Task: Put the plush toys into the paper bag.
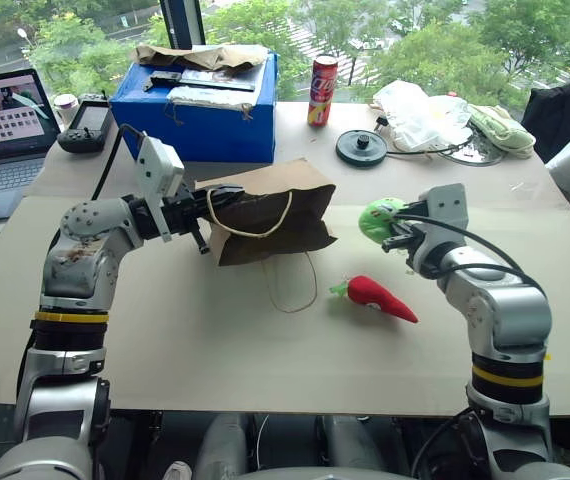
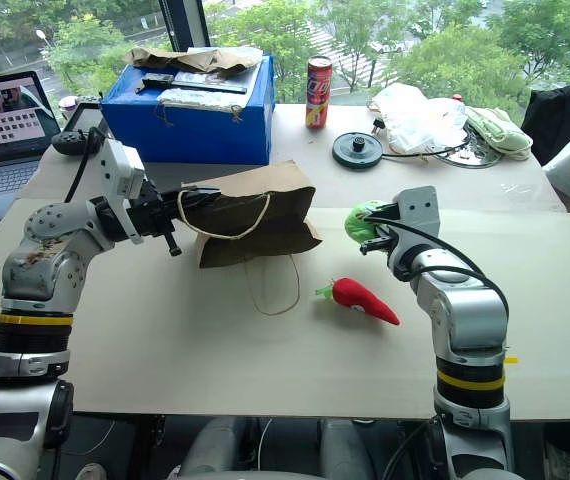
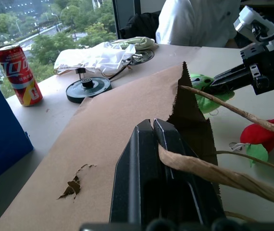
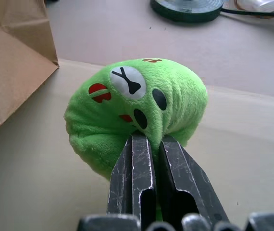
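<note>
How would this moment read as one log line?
left gripper: shut on paper bag | right gripper: shut on green plush | chili plush: on table

A pale counter stands against a window full of daylight, with green trees and a road outside.

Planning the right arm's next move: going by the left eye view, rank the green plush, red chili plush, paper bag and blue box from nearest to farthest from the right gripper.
1. Green plush: pinched in the right gripper.
2. Red chili plush: lying on the table just below the gripper.
3. Paper bag: to the left, mouth held by the left gripper.
4. Blue box: far back-left, behind the bag.
</note>
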